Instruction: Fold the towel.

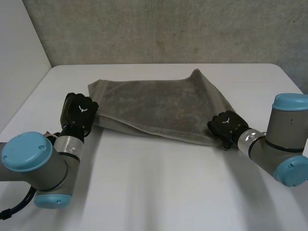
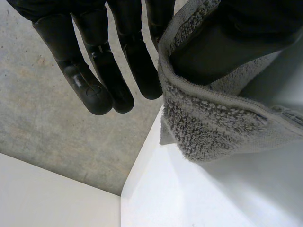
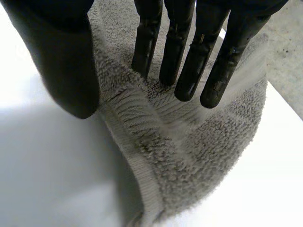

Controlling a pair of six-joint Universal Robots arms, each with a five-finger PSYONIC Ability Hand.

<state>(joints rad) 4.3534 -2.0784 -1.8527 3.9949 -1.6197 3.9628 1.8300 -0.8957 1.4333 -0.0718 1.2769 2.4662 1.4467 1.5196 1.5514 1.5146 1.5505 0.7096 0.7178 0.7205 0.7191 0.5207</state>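
Currently the left hand (image 1: 79, 110) is holding its fingers (image 2: 94, 80) closed toward the thumb. A towel (image 1: 159, 108) corner is draping over its thumb (image 2: 213, 52), held in a closed pinch. The right hand (image 1: 226, 125) is resting straight fingertips (image 3: 182, 90) on the pile, its thumb (image 3: 66, 61) just beside the hem (image 3: 142, 175), not clamping.

The towel is lying partly on the table (image 1: 159, 183), toward 12 o'clock, with the left hand holding up its 8 o'clock corner and the right hand at its 4 o'clock corner.

Judgement: the terry is looking soft, limp, light and grippy, and is likely to sag from a single point. Best hold is both near corners, pinching through the hem.
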